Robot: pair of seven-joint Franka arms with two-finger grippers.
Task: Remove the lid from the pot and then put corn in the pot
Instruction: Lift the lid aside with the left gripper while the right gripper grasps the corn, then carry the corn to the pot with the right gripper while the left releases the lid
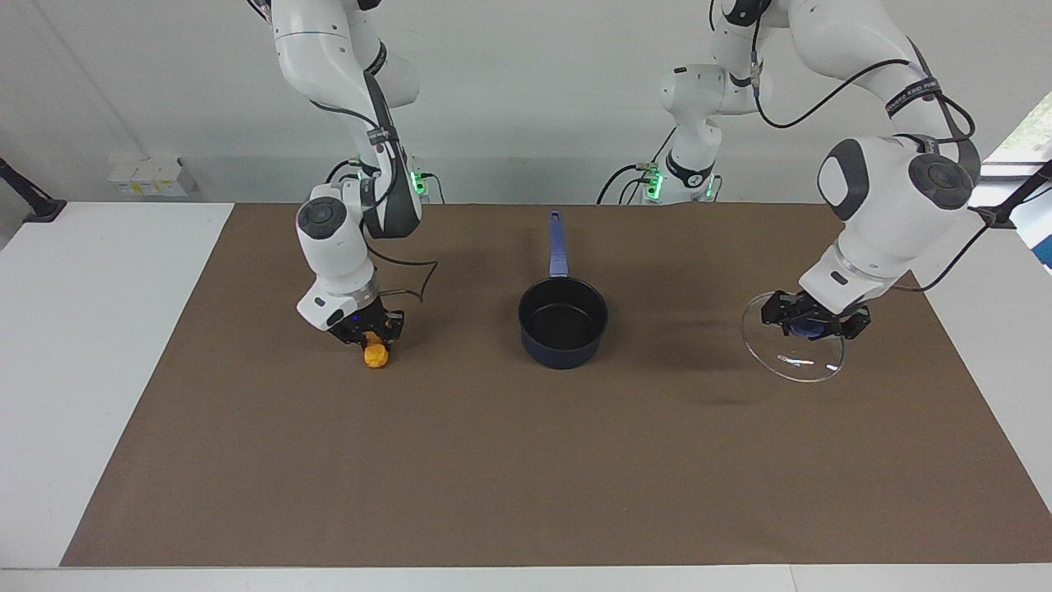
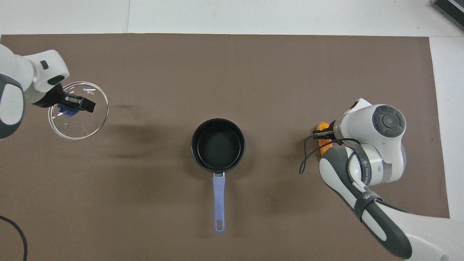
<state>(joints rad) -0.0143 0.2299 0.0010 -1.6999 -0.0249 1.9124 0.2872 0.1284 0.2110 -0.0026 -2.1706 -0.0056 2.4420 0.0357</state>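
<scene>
Plainly, the risk is sitting with the right pincer (image 1: 367, 327): it is closing around the corn (image 1: 376, 355), a bumpy orange-yellow cob lying on the surface toward the right arm's end, and could roll it. The left pincer (image 1: 812, 326) is gripping the lid (image 1: 793, 349) aloft, clear of the uncovered pot (image 1: 563, 321).
</scene>
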